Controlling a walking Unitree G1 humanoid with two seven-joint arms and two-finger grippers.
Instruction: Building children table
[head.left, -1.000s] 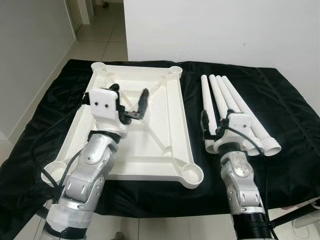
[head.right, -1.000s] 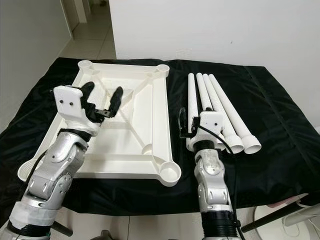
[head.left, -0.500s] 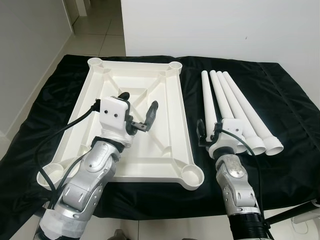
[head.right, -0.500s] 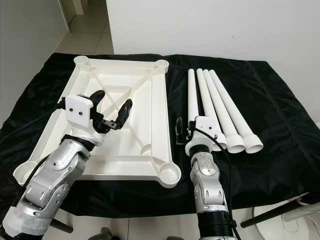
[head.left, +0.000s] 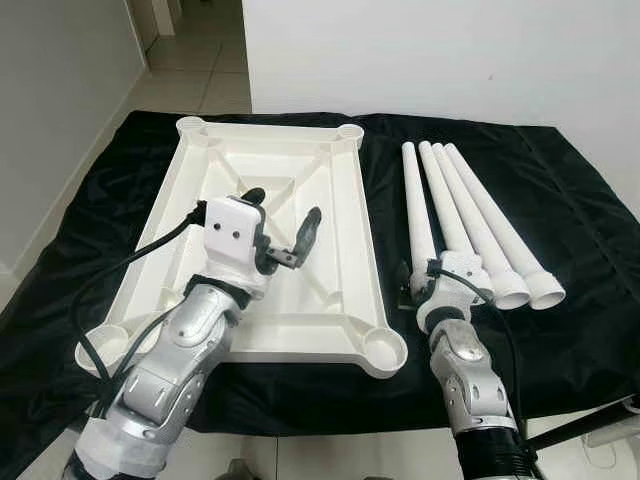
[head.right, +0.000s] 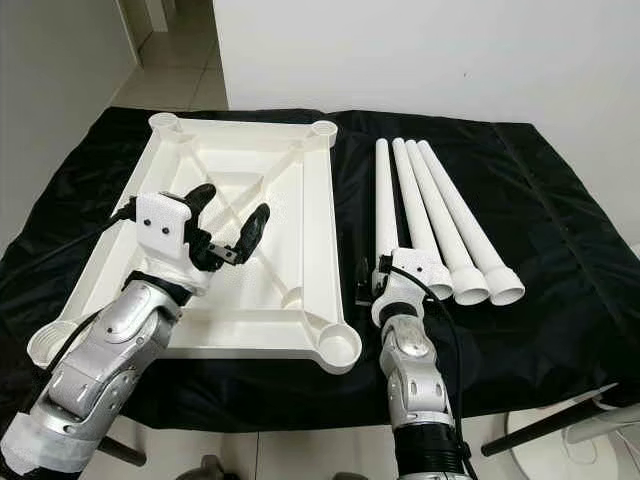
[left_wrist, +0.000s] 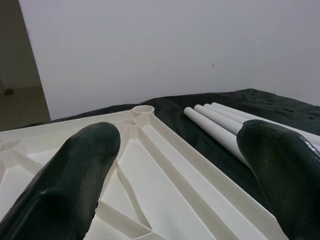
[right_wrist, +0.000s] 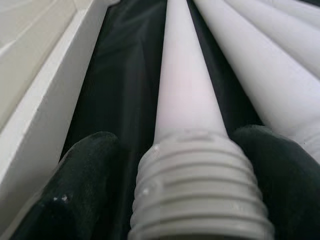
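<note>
Below, right pincer (right_wrist: 192, 200) straddling nearest leg's (right_wrist: 182, 95) threaded end, grip seemingly closed, left pincer (head.left: 283, 218) spread, empty, over tabletop (head.left: 335, 215).

Black-clothed table (head.left: 560, 180) w/ white tabletop (head.left: 340, 190) upside down, 4 white legs (head.left: 470, 210) beside it.

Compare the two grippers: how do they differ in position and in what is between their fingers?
The left gripper is raised over the upturned white table top, fingers spread, nothing between them. The right gripper is low at the black cloth, its fingers on either side of the threaded end of the nearest table leg. Both have two black fingers.
</note>
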